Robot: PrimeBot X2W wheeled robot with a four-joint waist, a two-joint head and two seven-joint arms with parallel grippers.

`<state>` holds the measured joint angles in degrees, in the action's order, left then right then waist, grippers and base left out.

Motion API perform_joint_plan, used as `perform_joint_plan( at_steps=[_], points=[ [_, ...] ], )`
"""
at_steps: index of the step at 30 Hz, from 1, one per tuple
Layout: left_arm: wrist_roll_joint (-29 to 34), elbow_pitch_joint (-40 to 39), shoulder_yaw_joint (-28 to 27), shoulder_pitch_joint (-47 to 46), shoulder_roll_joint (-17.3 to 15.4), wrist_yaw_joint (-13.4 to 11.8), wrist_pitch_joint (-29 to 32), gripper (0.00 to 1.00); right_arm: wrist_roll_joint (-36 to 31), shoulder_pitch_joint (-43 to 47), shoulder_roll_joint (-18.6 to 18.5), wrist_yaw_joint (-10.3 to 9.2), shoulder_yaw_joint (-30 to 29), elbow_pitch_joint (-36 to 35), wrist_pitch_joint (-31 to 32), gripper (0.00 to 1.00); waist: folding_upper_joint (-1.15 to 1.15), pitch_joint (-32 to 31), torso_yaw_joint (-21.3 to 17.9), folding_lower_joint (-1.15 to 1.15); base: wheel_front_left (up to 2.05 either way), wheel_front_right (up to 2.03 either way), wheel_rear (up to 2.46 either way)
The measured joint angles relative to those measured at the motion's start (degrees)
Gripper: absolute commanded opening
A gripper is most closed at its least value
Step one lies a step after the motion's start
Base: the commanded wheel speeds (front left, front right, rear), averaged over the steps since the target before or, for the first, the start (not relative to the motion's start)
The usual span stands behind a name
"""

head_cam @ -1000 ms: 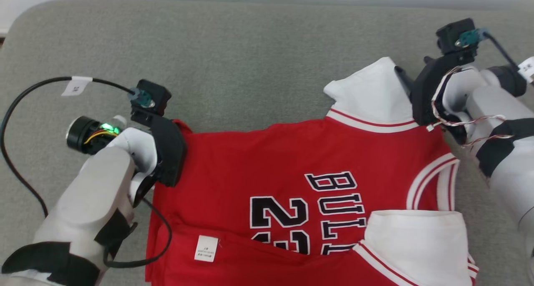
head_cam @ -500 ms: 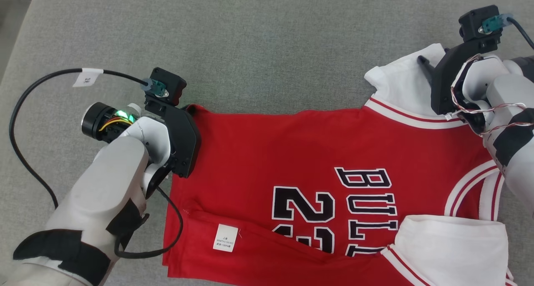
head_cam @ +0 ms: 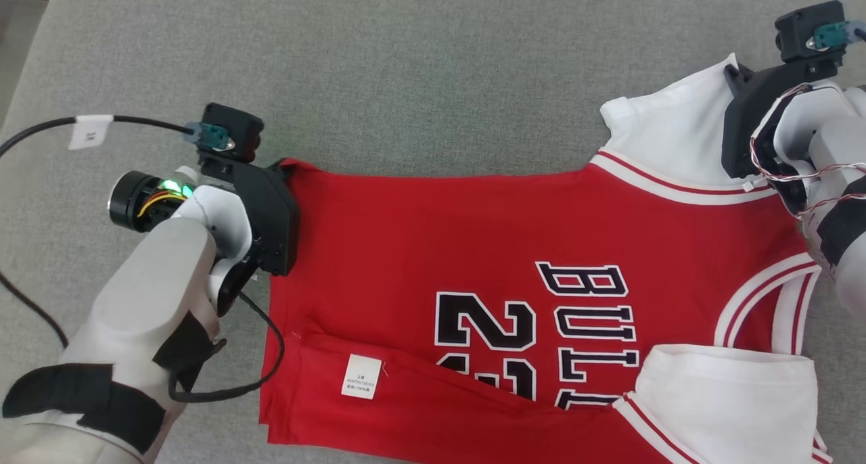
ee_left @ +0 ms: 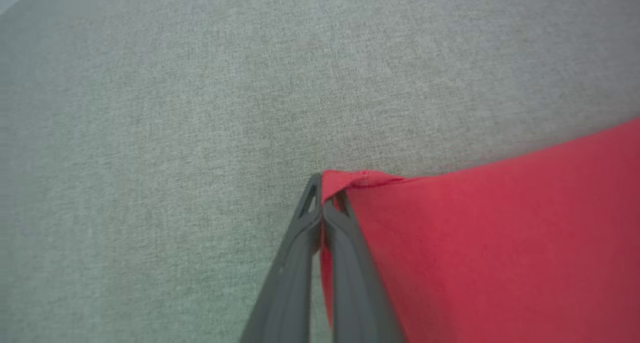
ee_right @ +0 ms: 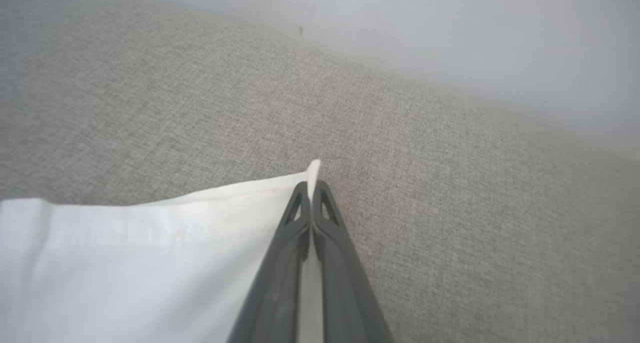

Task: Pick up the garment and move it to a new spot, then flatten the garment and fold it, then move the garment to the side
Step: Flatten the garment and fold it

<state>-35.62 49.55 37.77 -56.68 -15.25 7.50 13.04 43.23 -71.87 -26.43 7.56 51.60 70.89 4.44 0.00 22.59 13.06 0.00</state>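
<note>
**A:** Left side first?

**B:** Left gripper [ee_left: 322, 189], jaws pressed together, pinching the far left corner of the red jersey with white sleeves and black lettering [head_cam: 473, 241].

**A:** Where does the jersey lie?

**B:** Spread across the grey fabric-covered worktop [head_cam: 440, 78], lettering up. The near edge is folded over, showing a small white care tag [head_cam: 362, 376]. The near white sleeve [head_cam: 724, 396] is folded onto the chest, low on the right.

**A:** And the right side?

**B:** The far white sleeve [head_cam: 666, 136] sticks out past the red body. Right gripper [ee_right: 312, 189], jaws shut on that sleeve's outer corner, a sliver of white cloth poking past the tips.
</note>
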Motion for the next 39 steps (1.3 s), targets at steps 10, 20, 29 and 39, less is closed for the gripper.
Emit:
perform_joint_plan(
  at_steps=[10, 20, 29, 39],
  points=[
    [-3.89, 2.75, -2.33, 2.50, -0.71, 0.03, -5.58, 0.00, 1.07, 2.63, 0.77, 0.00, -0.26, -1.01, -8.09, 0.00, 0.00, -3.01, -1.87, 0.00, 0.00, 0.00, 0.00],
    [-9.70, 3.53, -4.25, 7.73, -2.38, 0.05, -9.39, 0.00, 3.97, 8.12, 1.22, 0.00, 1.44, -5.72, -13.15, 0.00, 0.00, -8.66, -5.11, -0.01, 0.00, 0.00, 0.00],
    [-13.23, 0.82, -3.25, 16.09, -5.06, 0.04, -12.61, 0.00, 8.22, 17.26, 0.35, 0.00, 3.18, -11.93, -16.71, 0.00, -0.01, -15.70, -7.50, -0.01, 0.00, 0.00, 0.00],
    [-17.06, -0.01, -5.01, 25.08, -6.32, -0.01, -16.75, 0.00, 12.39, 28.64, -0.56, 0.00, 2.68, -17.94, -18.82, 0.00, -0.01, -22.53, -10.87, -0.02, 0.00, 0.00, 0.00]
  ],
)
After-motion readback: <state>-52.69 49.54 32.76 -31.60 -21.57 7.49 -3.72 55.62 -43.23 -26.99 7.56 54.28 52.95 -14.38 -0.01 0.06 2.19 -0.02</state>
